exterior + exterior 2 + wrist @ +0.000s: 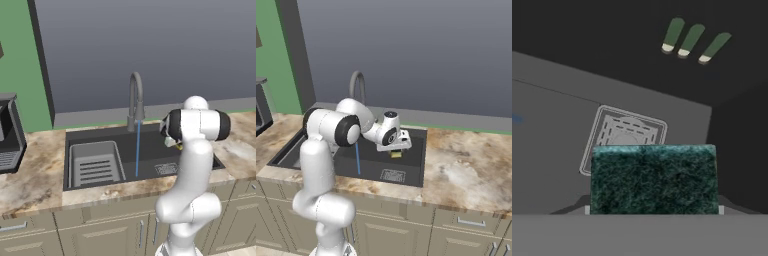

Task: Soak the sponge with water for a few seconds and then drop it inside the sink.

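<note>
My gripper (396,151) hangs over the right part of the dark sink (412,165), shut on the small yellow sponge (396,154). In the hand view the sponge's dark green face (653,180) fills the space between the fingers, with the square drain grate (629,132) on the basin floor beyond it. A thin blue stream of water (137,147) falls from the grey gooseneck faucet (135,100) into the basin, left of the sponge and apart from it. The stream (357,157) passes behind my arm in the right base view. A grey slotted rack (95,162) sits in the sink's left half.
Marble counter (466,170) runs on both sides of the sink. A dark appliance (7,135) stands on the counter at far left. Three green slots (692,40) mark the sink wall ahead of the hand. Cabinet fronts (100,235) lie below.
</note>
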